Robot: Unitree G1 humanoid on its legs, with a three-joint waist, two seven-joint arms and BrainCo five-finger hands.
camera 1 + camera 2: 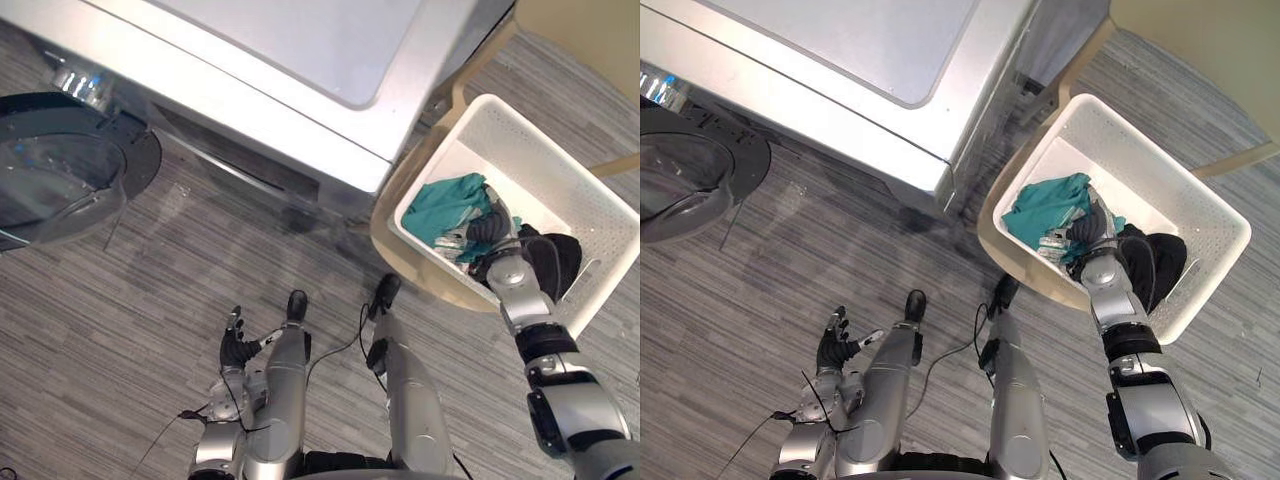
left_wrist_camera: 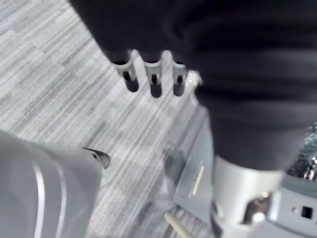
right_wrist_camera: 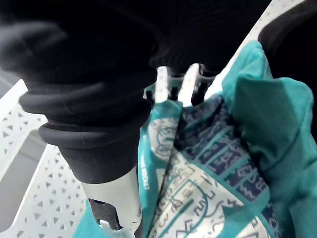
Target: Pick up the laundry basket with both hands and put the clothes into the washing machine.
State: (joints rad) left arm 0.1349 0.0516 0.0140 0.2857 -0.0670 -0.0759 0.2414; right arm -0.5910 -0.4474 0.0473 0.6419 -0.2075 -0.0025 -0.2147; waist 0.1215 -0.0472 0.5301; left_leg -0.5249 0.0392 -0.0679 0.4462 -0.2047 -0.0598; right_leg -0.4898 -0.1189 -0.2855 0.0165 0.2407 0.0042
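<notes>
The white laundry basket is sitting at 3 o'clock on a tan seat, not yet lifted, holding a teal garment and a black garment. The right hand is pressing into the teal cloth; whether it is gripping, I cannot tell. At 7 o'clock the left hand is hanging over the floor, fingers loosely spread, empty. The washing machine is waiting at 12 o'clock, its door open at 9. No clothes are showing at the machine yet.

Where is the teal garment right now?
The teal garment lies in the white laundry basket on the robot's right, just off the washing machine's corner, beside a black garment; the right hand is down against it.
</notes>
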